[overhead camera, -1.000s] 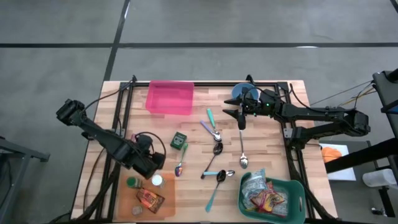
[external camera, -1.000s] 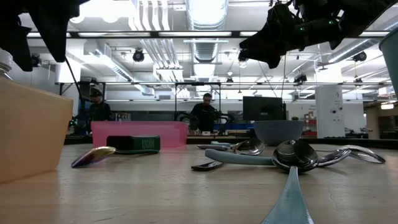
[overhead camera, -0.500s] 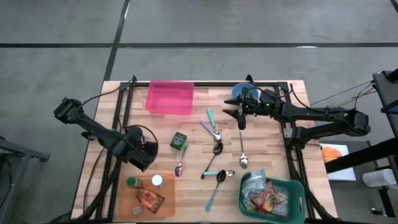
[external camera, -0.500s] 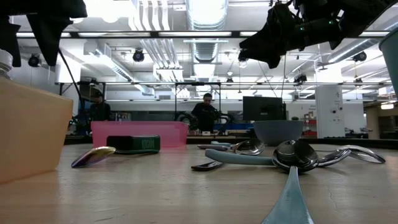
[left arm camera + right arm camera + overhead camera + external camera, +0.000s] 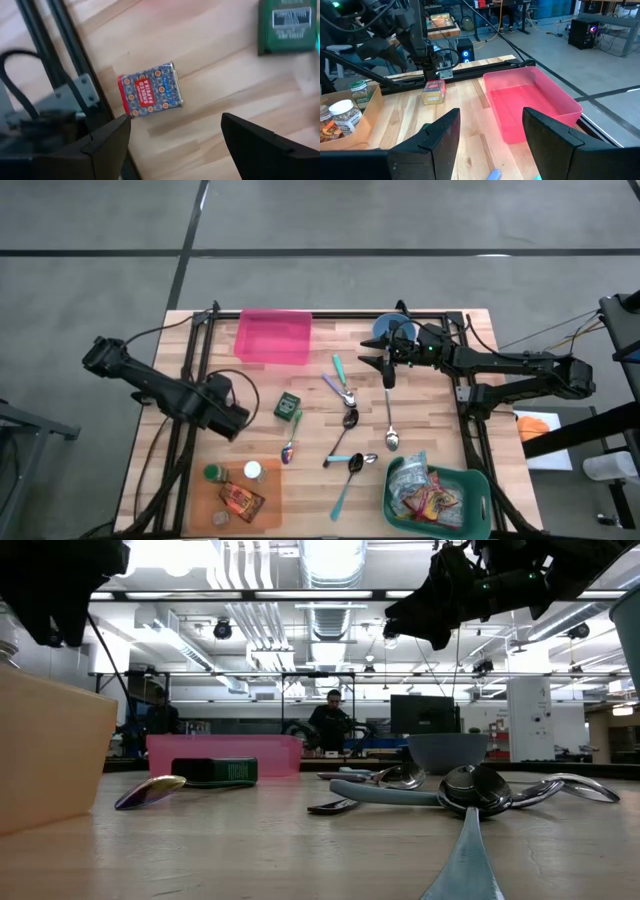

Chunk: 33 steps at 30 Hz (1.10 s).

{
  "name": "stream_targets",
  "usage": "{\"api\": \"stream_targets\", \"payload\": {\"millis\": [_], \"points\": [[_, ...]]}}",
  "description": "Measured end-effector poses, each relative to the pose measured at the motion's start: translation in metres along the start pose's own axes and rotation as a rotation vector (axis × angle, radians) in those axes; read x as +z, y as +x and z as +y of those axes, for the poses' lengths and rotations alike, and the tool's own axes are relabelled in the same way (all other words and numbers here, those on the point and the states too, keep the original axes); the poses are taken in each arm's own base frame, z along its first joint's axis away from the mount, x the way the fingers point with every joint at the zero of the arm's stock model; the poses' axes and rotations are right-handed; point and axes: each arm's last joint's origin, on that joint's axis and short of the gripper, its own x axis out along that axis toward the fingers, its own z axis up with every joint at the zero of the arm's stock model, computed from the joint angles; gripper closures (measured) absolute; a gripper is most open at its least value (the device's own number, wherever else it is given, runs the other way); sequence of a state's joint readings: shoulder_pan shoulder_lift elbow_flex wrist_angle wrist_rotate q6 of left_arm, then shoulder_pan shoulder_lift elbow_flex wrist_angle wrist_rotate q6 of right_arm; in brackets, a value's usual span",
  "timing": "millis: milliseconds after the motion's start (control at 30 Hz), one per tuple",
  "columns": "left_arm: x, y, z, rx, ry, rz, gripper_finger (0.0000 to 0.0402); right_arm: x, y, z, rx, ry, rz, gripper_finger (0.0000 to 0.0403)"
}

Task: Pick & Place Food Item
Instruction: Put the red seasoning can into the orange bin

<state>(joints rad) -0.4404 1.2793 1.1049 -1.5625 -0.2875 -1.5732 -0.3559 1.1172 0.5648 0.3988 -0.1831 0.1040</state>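
A small red-and-blue food packet point(image 5: 150, 96) lies flat on the wood beside the black frame rail point(image 5: 75, 65); in the right wrist view the packet point(image 5: 434, 91) shows under the left arm. My left gripper point(image 5: 175, 135) hangs open over it, pointing down, its fingers clear of the packet. In the high view my left gripper point(image 5: 225, 408) covers the packet. My right gripper point(image 5: 378, 370) hovers open over the table's far right part, near a blue bowl point(image 5: 390, 330), with nothing between its fingers point(image 5: 440, 140).
A pink tray point(image 5: 272, 337) stands at the far edge and a green box point(image 5: 288, 406) mid-table. Several spoons point(image 5: 348, 420) lie scattered around the middle. A cardboard tray point(image 5: 235, 492) with jars sits near left, and a green basket point(image 5: 437, 495) of packets near right.
My left gripper has moved from the cardboard tray toward the table's far edge and slightly left, rising a little and rolling about its own axis. Its fingers stay open. My right arm has kept still.
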Motion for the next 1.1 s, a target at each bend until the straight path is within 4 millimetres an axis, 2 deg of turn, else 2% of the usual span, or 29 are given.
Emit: {"api": "stream_targets", "payload": {"millis": [167, 333, 467, 633, 733, 833, 1100], "points": [[0.000, 0.003, 0.002, -0.002, 0.228, 0.000, 0.0090, 0.000, 0.000, 0.000, 0.000, 0.000, 0.000, 0.0192], [-0.006, 0.023, 0.002, 0.040, 0.539, 0.010, 0.0090, 0.000, 0.000, 0.000, 0.000, 0.000, 0.000, 0.0192], [-0.012, 0.043, 0.005, 0.094, 0.668, 0.031, 0.0090, 0.000, 0.000, 0.000, 0.000, 0.000, 0.000, 0.0192], [-0.017, 0.057, 0.004, 0.074, 0.797, 0.043, 0.0090, 0.000, 0.000, 0.000, 0.000, 0.000, 0.000, 0.0192], [-0.016, 0.056, 0.003, 0.024, 0.885, 0.023, 0.0090, 0.000, 0.000, 0.000, 0.000, 0.000, 0.000, 0.0192], [-0.013, 0.048, 0.008, -0.064, 0.890, -0.024, 0.0090, 0.000, 0.000, 0.000, 0.000, 0.000, 0.000, 0.0192], [-0.009, 0.020, 0.044, -0.399, 0.917, -0.139, 0.0090, 0.000, 0.000, 0.000, 0.000, 0.000, -0.001, 0.0192]]}}
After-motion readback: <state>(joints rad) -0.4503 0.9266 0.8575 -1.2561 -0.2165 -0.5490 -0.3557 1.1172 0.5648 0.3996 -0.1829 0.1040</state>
